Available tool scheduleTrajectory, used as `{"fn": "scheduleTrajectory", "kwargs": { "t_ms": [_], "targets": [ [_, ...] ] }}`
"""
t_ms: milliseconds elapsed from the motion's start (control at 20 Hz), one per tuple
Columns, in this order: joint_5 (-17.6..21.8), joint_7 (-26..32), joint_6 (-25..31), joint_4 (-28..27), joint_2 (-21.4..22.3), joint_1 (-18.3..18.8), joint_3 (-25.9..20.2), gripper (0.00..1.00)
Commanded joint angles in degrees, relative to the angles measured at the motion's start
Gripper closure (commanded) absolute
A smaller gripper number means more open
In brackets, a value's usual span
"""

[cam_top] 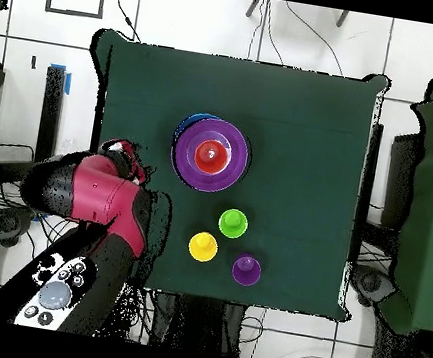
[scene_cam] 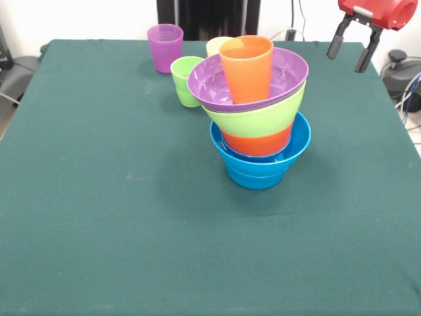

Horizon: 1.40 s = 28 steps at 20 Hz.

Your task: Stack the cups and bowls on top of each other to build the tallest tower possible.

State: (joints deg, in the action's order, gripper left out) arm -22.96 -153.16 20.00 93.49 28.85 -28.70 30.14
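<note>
The tower (scene_cam: 258, 125) stands mid-table: a blue bowl (scene_cam: 260, 170) at the bottom, then an orange bowl (scene_cam: 255, 143), a lime green bowl (scene_cam: 263, 118) and a large purple bowl (scene_cam: 207, 85), which tilts slightly. An orange cup (scene_cam: 247, 66) stands upright in the purple bowl. Behind the tower stand a purple cup (scene_cam: 165, 46), a green cup (scene_cam: 183, 80) and a yellow cup (scene_cam: 216, 45), which is half hidden. My gripper (scene_cam: 347, 59) hangs open and empty above the table's right side, well clear of the tower. The overhead view shows the tower (cam_top: 210, 156), the three loose cups (cam_top: 233, 222) and my arm (cam_top: 106, 198).
A dark green cloth (scene_cam: 99, 197) covers the table. Cables and dark equipment (scene_cam: 402, 72) sit beyond its right edge in the front view.
</note>
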Motion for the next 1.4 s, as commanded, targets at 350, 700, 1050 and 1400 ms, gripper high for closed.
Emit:
{"fn": "scheduleTrajectory", "kwargs": {
  "t_ms": [350, 700, 1050, 1400],
  "targets": [
    [-0.91, -8.14, -1.35, -2.84, -2.44, -0.13, -3.78, 0.00],
    [-0.55, -7.59, 0.31, -2.67, -1.28, -0.18, -3.45, 0.00],
    [0.71, -5.27, 4.42, 0.28, 4.19, 0.26, -3.62, 0.00],
    [1.68, -3.69, 6.74, 2.15, 7.72, 0.97, -3.97, 0.00]
  ]
}}
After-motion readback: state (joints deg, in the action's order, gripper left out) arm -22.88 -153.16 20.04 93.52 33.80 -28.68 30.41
